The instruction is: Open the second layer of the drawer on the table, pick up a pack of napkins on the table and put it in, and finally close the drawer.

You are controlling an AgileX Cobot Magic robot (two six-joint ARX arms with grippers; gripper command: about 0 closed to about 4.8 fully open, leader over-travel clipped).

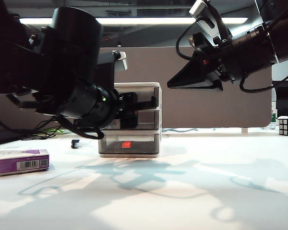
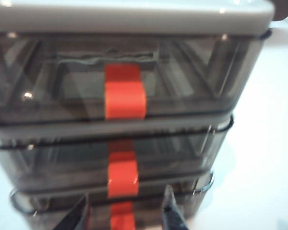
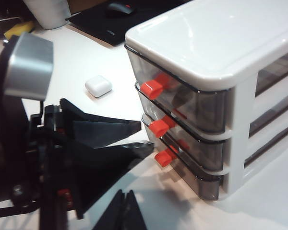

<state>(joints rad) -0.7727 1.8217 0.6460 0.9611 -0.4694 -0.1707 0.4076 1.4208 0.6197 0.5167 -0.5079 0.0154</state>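
Left tool (image 2: pixel 127 213) sits right in front of the drawer (image 1: pixel 134 120) mid-surface, fingers parted around the second layer's (image 2: pixel 120 160) red handle (image 2: pixel 122 178), nothing gripped; right tool (image 3: pixel 126 211) raised on the right, fingers pressed together, empty; the pack of napkins (image 1: pixel 22 161) lies near-left on the surface (image 1: pixel 182 191).

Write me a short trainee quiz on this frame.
1. True or false: all three tiers of the drawer are shut.
2. Where is the pack of napkins? A inside the drawer; B on the table, left of it in the exterior view; C on top of it.
3. Which end effector faces the red-orange handles, open?
Key: 1 true. 2 B. 3 the left end effector; the right end effector hangs shut, high on the right.
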